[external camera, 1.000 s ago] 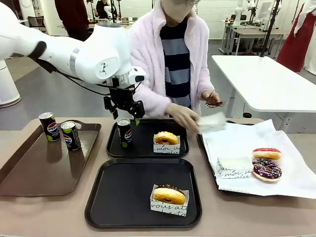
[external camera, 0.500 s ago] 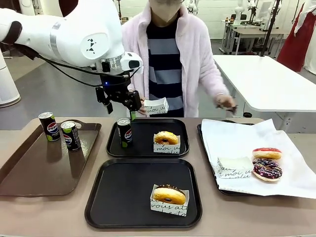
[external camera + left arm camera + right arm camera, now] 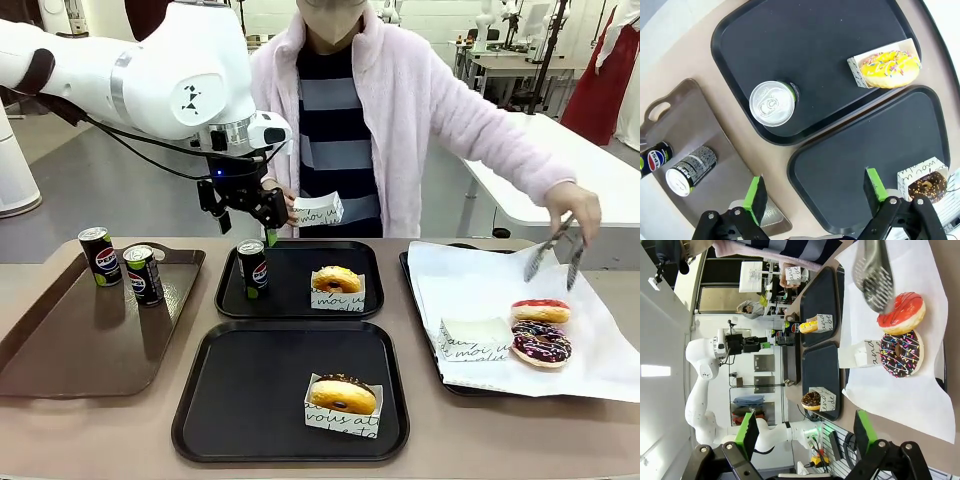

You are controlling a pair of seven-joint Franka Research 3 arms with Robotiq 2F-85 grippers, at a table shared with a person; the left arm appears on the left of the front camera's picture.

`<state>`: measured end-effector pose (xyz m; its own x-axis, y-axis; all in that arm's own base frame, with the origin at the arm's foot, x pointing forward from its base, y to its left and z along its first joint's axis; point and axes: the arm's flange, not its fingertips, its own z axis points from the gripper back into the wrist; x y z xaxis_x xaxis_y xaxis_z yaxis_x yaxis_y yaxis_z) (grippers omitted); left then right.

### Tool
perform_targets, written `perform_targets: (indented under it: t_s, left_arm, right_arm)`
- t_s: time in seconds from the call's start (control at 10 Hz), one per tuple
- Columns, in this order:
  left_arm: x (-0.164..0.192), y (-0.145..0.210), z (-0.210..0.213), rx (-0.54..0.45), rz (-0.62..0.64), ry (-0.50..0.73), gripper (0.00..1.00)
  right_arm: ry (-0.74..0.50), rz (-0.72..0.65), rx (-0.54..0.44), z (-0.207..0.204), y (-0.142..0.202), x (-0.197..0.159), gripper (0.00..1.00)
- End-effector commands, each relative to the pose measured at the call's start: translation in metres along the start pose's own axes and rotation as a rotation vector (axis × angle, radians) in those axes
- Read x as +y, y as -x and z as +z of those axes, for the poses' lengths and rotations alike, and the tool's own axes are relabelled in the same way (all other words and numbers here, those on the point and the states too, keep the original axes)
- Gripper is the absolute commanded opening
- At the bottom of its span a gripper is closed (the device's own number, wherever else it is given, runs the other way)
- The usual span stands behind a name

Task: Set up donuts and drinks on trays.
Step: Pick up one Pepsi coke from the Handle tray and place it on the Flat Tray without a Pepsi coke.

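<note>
Left gripper (image 3: 248, 228), fingers spread apart and empty, hovers above the Pepsi can (image 3: 253, 268) standing on a black tray (image 3: 290, 292).

I'm running this rig in a robotics lab, though the scene is dressed up like a snack bar. My left arm (image 3: 150, 80) is a white research arm trailing loose black cabling (image 3: 140, 152). Its pincer (image 3: 248, 225) hangs over a tan counter (image 3: 100, 430) laid with black serving trays (image 3: 250, 400). Beyond the pincer the floor (image 3: 120, 200) is bare grey. Off to the pincer's right stands a plain white worktable (image 3: 530, 160), and more tables (image 3: 490, 65) of the same kind sit farther back in the open room.
</note>
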<state>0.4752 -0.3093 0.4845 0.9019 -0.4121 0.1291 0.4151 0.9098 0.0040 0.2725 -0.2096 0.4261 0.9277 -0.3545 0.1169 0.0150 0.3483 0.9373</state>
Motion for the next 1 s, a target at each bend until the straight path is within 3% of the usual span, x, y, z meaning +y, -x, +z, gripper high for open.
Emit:
perform_targets:
  t_s: [0.0,0.2,0.5,0.6,0.8,0.9]
  left_arm:
    - [-0.001,-0.003,0.002,-0.009,0.006,-0.014,1.0]
    - [0.0,0.0,0.0,-0.001,0.0,0.0,1.0]
    - [0.122,0.051,0.018,0.038,0.079,0.035,1.0]
    - [0.148,0.078,0.018,0.014,0.128,0.03,1.0]
    - [0.194,0.054,0.025,0.045,0.152,-0.003,1.0]
    - [0.197,0.073,0.012,0.03,0.193,-0.037,1.0]
  right_arm:
    - [-0.014,0.007,-0.001,0.001,-0.001,-0.001,1.0]
    - [-0.014,0.007,-0.001,0.001,-0.001,-0.001,1.0]
    - [-0.014,0.007,-0.001,0.001,-0.001,-0.001,1.0]
    - [-0.014,0.007,-0.001,0.001,-0.001,-0.001,1.0]
    - [-0.014,0.007,-0.001,0.001,-0.001,-0.001,1.0]
    - [-0.014,0.007,-0.001,0.001,-0.001,-0.001,1.0]
